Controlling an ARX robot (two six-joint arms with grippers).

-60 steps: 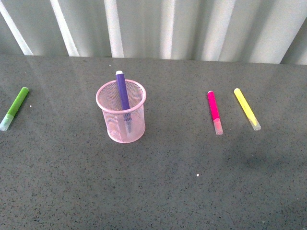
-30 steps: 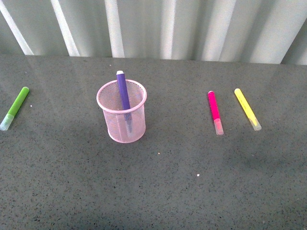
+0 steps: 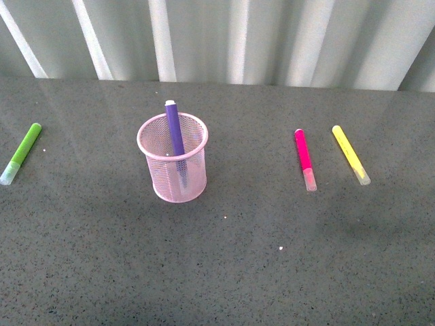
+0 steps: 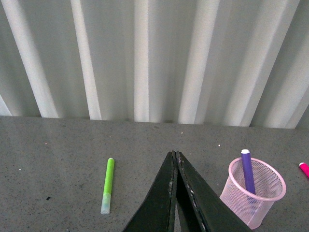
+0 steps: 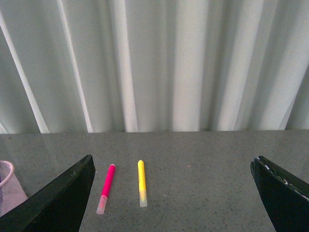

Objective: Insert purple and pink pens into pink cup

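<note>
The pink cup (image 3: 172, 163) stands upright on the dark table, left of centre. The purple pen (image 3: 174, 129) leans inside it, its end poking above the rim. The pink pen (image 3: 304, 157) lies flat on the table to the right, clear cap toward the front. Neither arm shows in the front view. In the left wrist view my left gripper (image 4: 175, 155) is shut with nothing in it, between the green marker and the pink cup (image 4: 253, 193). In the right wrist view my right gripper (image 5: 175, 166) is wide open, the pink pen (image 5: 106, 187) lying just inside its one finger.
A lime-green marker (image 3: 21, 152) lies at the table's far left. A yellow marker (image 3: 349, 153) lies right of the pink pen, nearly parallel to it. A pale corrugated wall (image 3: 272, 41) closes the back of the table.
</note>
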